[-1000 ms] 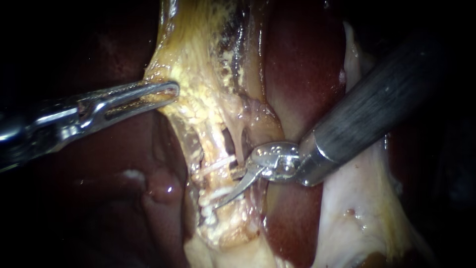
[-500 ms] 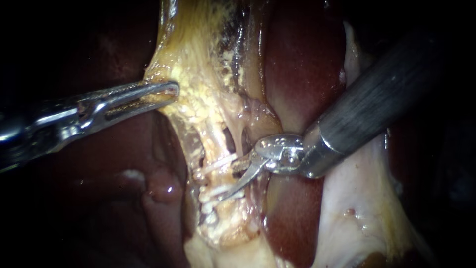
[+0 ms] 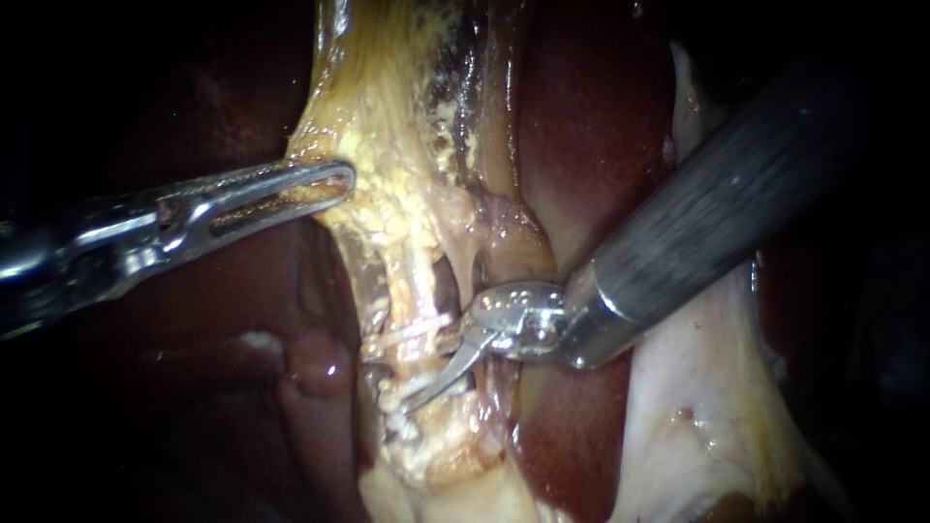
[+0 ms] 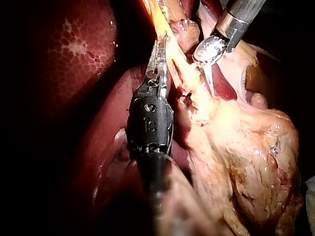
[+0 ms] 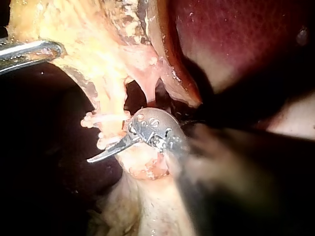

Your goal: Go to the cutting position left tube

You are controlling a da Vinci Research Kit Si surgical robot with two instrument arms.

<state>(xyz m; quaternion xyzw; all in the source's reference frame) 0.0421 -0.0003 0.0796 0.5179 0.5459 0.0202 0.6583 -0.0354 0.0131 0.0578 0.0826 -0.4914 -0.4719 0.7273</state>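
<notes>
Right wrist view was closest in: only one curved blade of the right instrument (image 5: 115, 147) showed, lying in front of the left tube (image 5: 114, 115), with the second blade hidden by tissue. The endoscope view showed both blades. Only the left wrist view showed the left instrument (image 4: 158, 59) with its dark wrist and the bulky pale fatty mass (image 4: 246, 157) beside it.

Left tube in the endoscope view: thin yellowish strand at frame centre, running top to bottom, just left of a pinker tube (image 3: 465, 261), dark slot between them. Two white clips crossed it, an upper clip (image 3: 415, 329) and a lower clip (image 3: 418, 387).

Right instrument came in from upper right, blades parted with a visible gap, set at the left tube between the clips — contact on both sides couldn't be confirmed.

Left instrument, mid-left of frame, had jaws pressed together on the edge of the yellow tissue (image 3: 387, 194). Dark red liver (image 3: 581, 145) lay behind.
</notes>
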